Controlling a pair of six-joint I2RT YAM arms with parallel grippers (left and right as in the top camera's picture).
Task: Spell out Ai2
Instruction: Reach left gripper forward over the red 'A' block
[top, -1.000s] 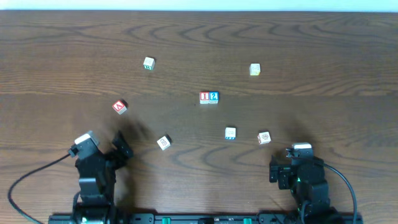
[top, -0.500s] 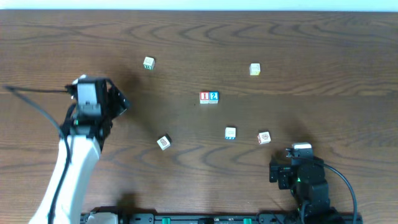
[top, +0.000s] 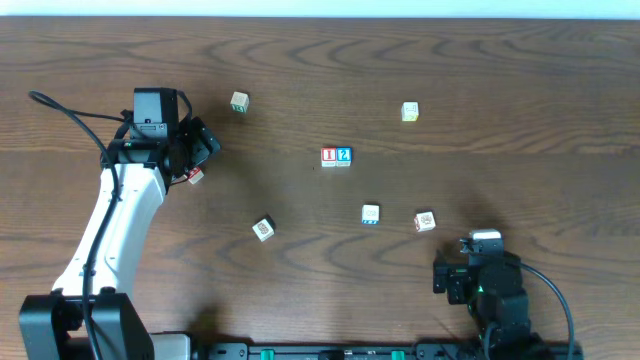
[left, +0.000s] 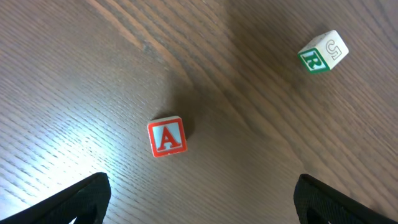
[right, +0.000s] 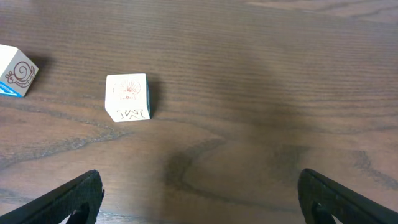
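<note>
The red A block (top: 195, 176) lies on the table at the left; in the left wrist view (left: 166, 137) it sits ahead of the open fingers, apart from them. My left gripper (top: 198, 150) hovers over it, open and empty. A red block marked 1 (top: 328, 156) and a blue block marked 2 (top: 344, 155) stand touching side by side at mid-table. My right gripper (top: 470, 270) rests open and empty at the front right.
Other letter blocks are scattered: an R block (top: 239, 101) (left: 322, 51) at back left, one (top: 409, 111) at back right, one (top: 263, 229) at front left, one (top: 370, 213) and one (top: 425, 221) (right: 127, 97) near the right gripper.
My left arm has moved forward and out to the A block, and now hangs over it. The right arm and all blocks have stayed put.
</note>
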